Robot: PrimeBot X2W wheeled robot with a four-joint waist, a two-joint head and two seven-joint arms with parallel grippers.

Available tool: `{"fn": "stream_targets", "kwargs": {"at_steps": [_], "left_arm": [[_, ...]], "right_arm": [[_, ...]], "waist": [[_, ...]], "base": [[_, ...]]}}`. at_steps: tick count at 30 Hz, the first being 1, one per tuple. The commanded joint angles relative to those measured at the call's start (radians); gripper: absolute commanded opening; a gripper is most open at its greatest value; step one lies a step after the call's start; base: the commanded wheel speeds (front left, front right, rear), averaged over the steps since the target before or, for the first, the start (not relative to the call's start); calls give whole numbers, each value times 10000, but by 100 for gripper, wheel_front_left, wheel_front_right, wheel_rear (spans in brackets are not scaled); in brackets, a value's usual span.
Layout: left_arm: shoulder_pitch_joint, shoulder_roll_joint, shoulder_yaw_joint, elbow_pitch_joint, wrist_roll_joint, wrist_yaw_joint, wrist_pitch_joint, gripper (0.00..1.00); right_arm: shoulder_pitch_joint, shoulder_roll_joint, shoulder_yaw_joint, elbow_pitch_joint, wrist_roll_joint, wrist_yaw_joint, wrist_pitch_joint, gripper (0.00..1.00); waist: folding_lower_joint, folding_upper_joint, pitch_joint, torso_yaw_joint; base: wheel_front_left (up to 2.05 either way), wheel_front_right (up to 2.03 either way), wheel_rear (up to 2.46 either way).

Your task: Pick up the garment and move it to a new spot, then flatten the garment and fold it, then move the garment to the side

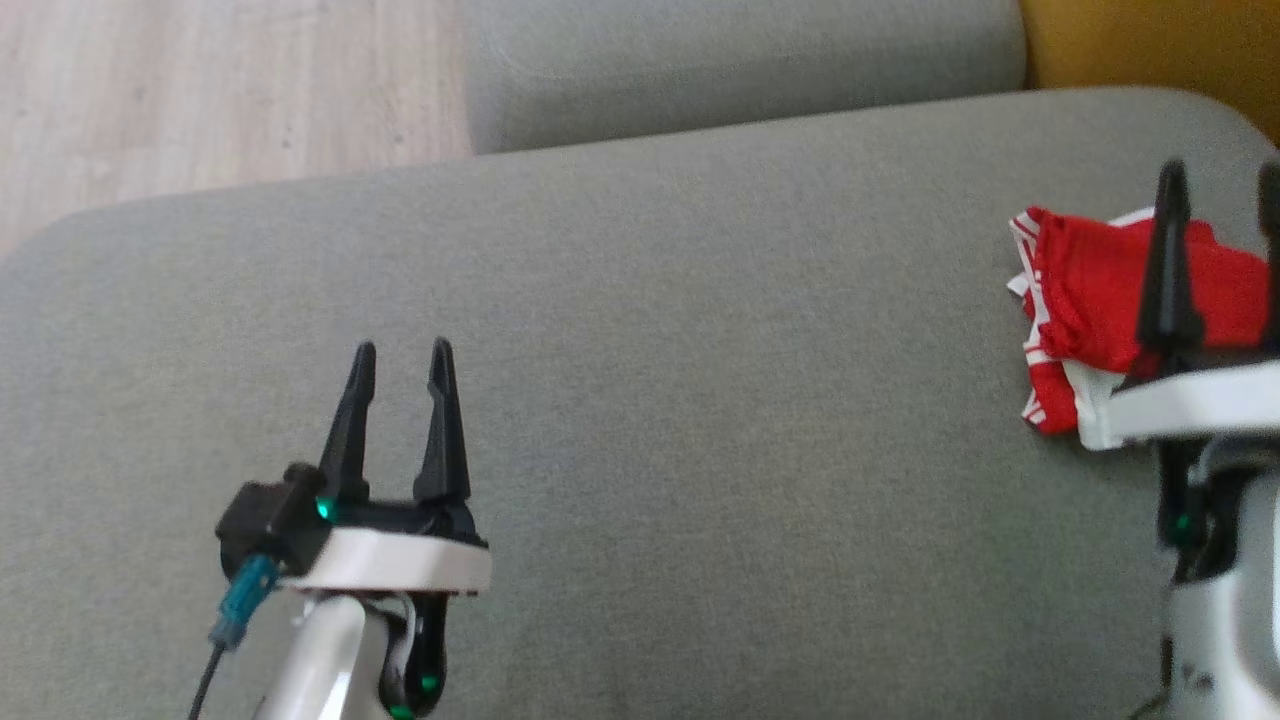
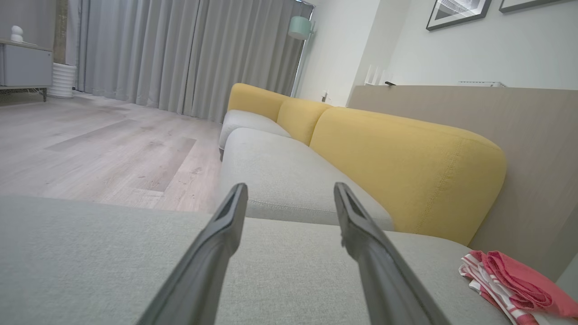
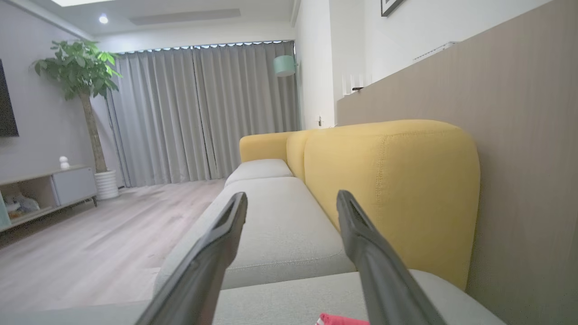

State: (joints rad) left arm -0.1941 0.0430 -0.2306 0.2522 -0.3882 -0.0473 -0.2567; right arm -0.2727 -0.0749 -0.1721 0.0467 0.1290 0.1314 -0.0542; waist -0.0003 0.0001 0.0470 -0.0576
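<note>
Over the front-left part of the grey sofa seat cushion (image 1: 700, 350), the left tool (image 1: 402, 350) hovers with its fingers spread and nothing between them. It is well apart from the cloth, probably parked there to stay out of the way. The middle of the cushion is bare.

The garment (image 1: 1090, 290), red with white trim, lies as a compact, roughly layered bundle near the cushion's right edge, close to the yellow backrest (image 2: 406, 171). That looks like the side spot the task names. The right tool (image 1: 1220, 175) stands just at the bundle, fingers wide apart and gripping nothing. Its wrist view shows only a scrap of red low between them. I judge the folding done and the job nearly over.
</note>
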Motion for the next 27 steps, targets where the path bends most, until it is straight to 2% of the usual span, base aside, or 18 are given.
{"fn": "stream_targets", "kwargs": {"at_steps": [1, 5, 11, 15, 27], "left_arm": [[-152, 72, 252, -355, -24, 44, -51, 100], [257, 72, 288, -653, -196, 42, -51, 100], [677, 72, 354, -685, -105, 20, -51, 100], [887, 72, 354, -360, -253, 115, -51, 100], [1015, 72, 696, -575, -684, 209, -51, 100]], "right_arm": [[-147, -7, 208, -404, 129, -7, -136, 100], [803, 223, 491, -93, 635, -7, -795, 100], [2020, 243, 1057, 1258, 1304, -7, -1928, 100], [2204, 244, 1239, 1645, 1450, -7, -2058, 100], [2053, 245, 1301, 1520, 1179, -7, -2074, 100]], "waist": [[3, -1, -258, 203], [3, -1, -451, 397], [3, -1, -564, 589], [3, -1, -584, 584], [3, -1, -627, 479]], "base": [[0, 0, 0], [0, 0, 0], [0, 0, 0], [0, 0, 0], [0, 0, 0]]}}
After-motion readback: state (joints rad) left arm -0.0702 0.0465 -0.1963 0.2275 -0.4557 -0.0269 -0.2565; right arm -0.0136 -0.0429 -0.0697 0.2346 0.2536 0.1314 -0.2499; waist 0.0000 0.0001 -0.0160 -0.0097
